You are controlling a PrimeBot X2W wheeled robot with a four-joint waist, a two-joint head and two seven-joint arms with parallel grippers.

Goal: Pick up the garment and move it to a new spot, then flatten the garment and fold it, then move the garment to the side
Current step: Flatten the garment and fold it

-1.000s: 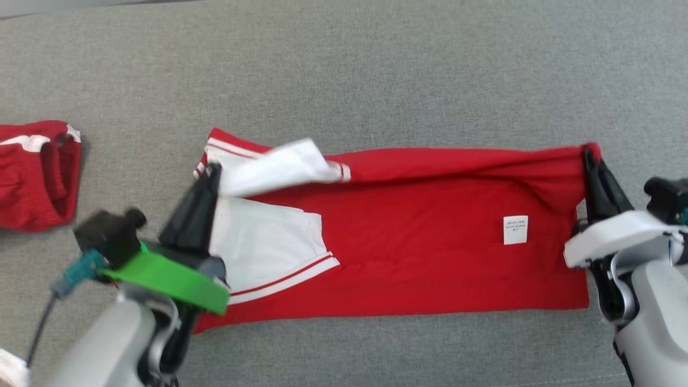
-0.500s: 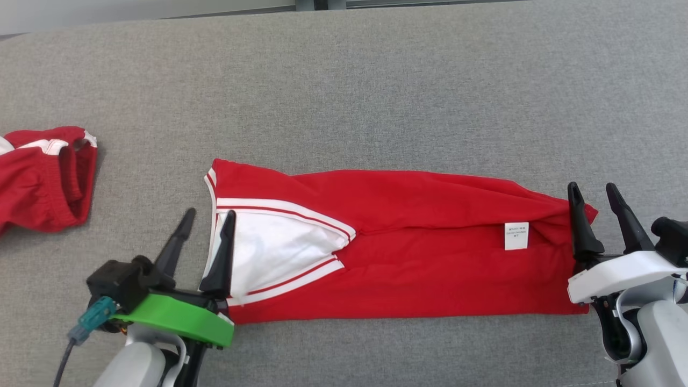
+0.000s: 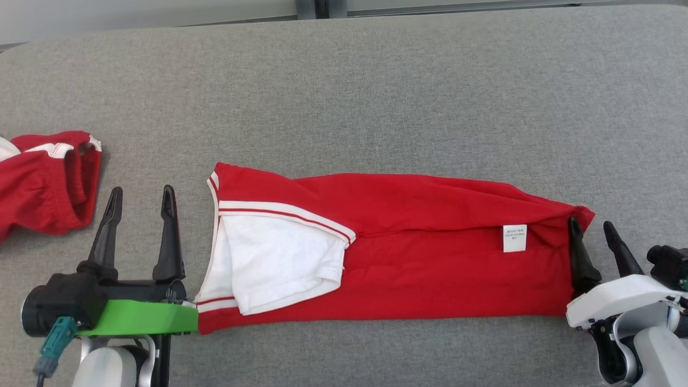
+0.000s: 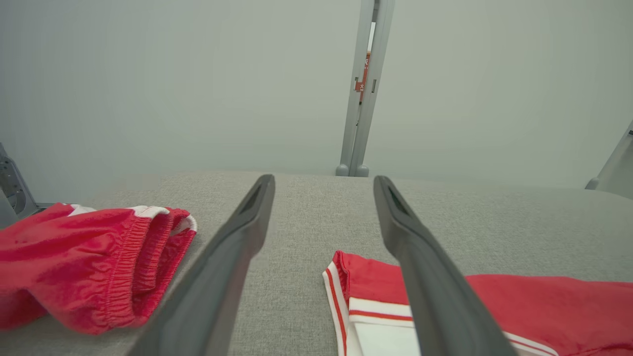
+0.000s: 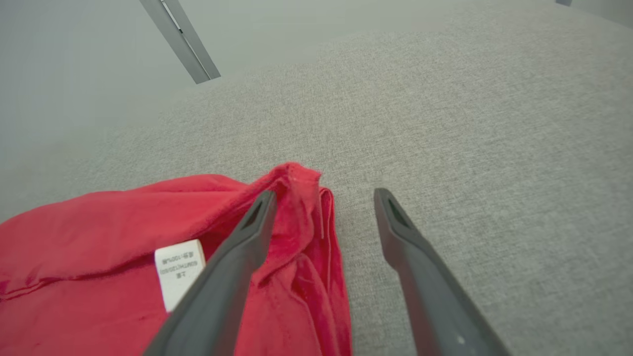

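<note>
Two red garments on one grey woven surface point(image 3: 376, 97). The long folded garment point(image 3: 430, 258), with white striped sleeves and one rectangular label point(image 3: 515, 238), spans from left gripper point(image 3: 141, 189) to right gripper point(image 3: 590, 221). Both grippers are spread and empty. The crumpled, elastic-edged second garment point(image 3: 43, 183) lies left of the left gripper.

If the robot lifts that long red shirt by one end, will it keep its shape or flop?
Probably flop: the red shirt lies flat and its corner is bunched in soft creases, so it likely sags and unfolds. It looks thin, so probably light. The folded white sleeve would likely slip loose; pushed, the cloth may wrinkle rather than slide.
</note>
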